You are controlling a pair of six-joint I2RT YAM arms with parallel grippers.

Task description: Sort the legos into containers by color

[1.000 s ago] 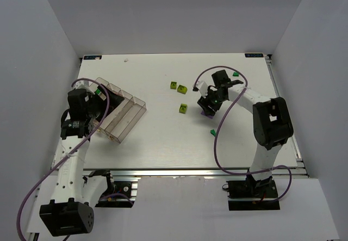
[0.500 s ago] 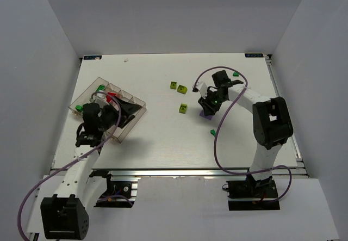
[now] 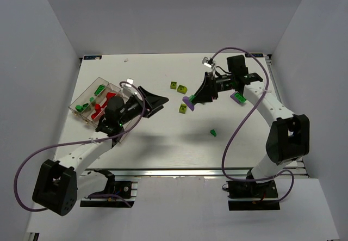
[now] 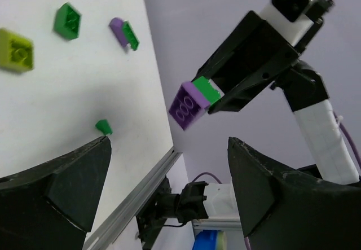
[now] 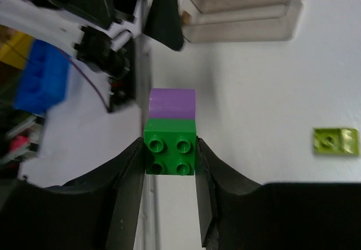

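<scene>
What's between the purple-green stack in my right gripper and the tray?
The open left gripper sits between the purple-green stack and the tray, shown in the top view.

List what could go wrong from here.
1. The right jaws clamp only the green brick. The purple brick stuck to it juts past the tips and could drop off in the air.
2. The two colours are joined, so releasing them into the tray would likely mis-sort one.
3. The left jaws stand open close by, facing that brick, so the arms could knock together.
</scene>
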